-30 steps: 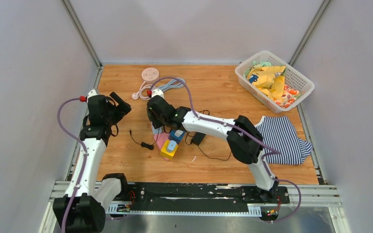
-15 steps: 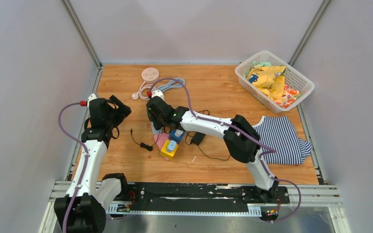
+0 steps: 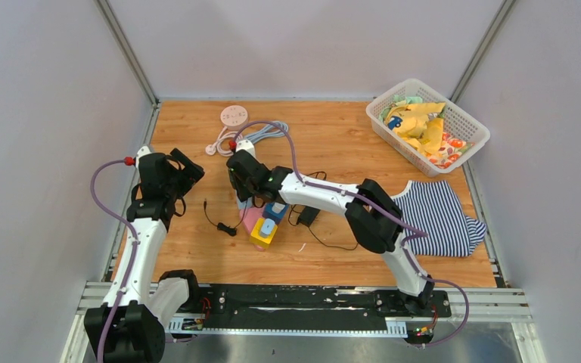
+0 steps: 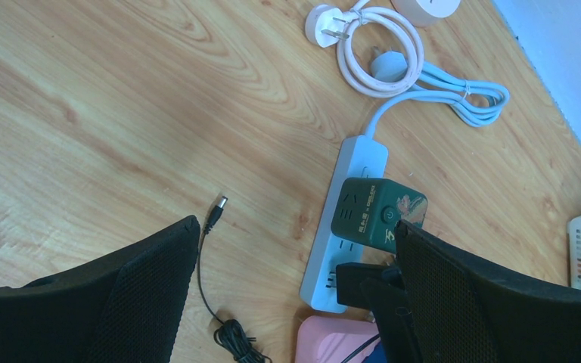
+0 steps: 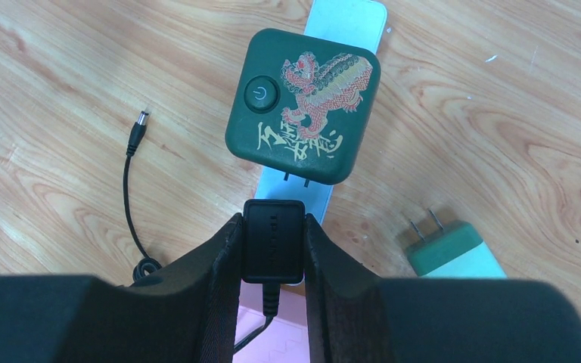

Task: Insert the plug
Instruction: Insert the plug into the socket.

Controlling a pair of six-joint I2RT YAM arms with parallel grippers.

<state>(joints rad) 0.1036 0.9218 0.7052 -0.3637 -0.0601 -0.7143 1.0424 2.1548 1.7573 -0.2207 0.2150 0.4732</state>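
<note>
My right gripper point(image 5: 272, 243) is shut on a black plug adapter point(image 5: 272, 240) and holds it over the near end of a white power strip point(image 5: 302, 189). In the left wrist view the black plug point(image 4: 359, 283) shows its prongs at the strip's point(image 4: 348, 208) last socket. A dark green adapter with a dragon print point(image 5: 302, 106) sits plugged in just beyond. The plug's thin black cable ends in a barrel tip point(image 4: 214, 214) on the table. My left gripper point(image 4: 295, 302) is open and empty, hovering left of the strip. In the top view the right gripper point(image 3: 243, 181) is at the table's middle.
A pink block point(image 4: 340, 344) and a yellow-blue one point(image 3: 265, 231) lie near the strip's end. A loose green plug point(image 5: 442, 246) lies to the right. A coiled white cable point(image 4: 378, 53), a white basket point(image 3: 427, 121) and a striped shirt point(image 3: 442, 215) are further off.
The right gripper has hardly moved with the black plug. The left arm moved a little earlier and now holds still.
</note>
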